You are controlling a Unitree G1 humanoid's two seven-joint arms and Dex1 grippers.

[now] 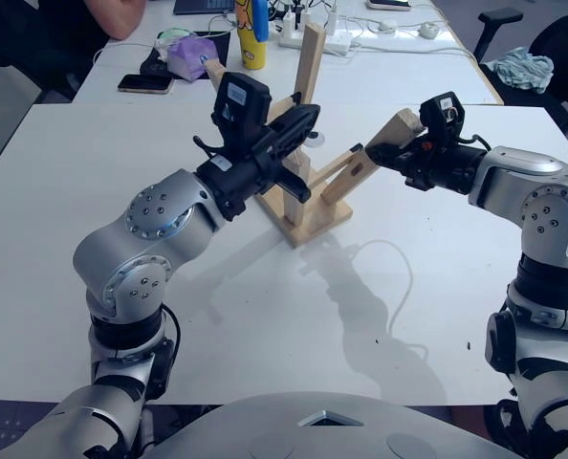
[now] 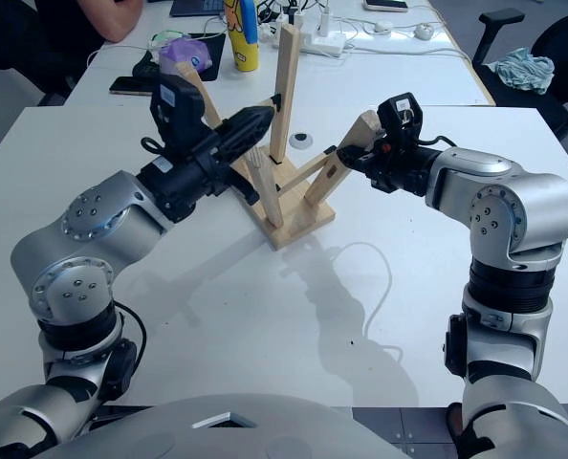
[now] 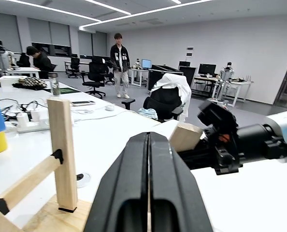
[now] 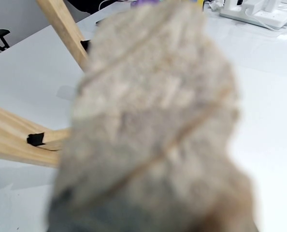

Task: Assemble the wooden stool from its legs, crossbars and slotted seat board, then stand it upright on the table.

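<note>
The slotted seat board point(image 1: 315, 222) lies flat on the white table, with wooden legs rising from it. One leg point(image 1: 309, 57) stands upright at the back. A slanted leg point(image 1: 363, 168) leans to the right, not yet joined to the crossbar beside it. My right gripper point(image 1: 387, 150) is shut on the top end of that slanted leg, whose end grain point(image 4: 153, 111) shows close up in the right wrist view. My left gripper point(image 1: 303, 124) hovers over the middle of the legs, its fingers point(image 3: 134, 193) pressed together with nothing between them.
A second table behind carries a yellow bottle point(image 1: 252, 33), a purple object point(image 1: 190, 55), a phone point(image 1: 145, 83) and a power strip point(image 1: 313, 40). A round grommet point(image 2: 302, 141) sits in the table just behind the stool. Bare tabletop stretches in front.
</note>
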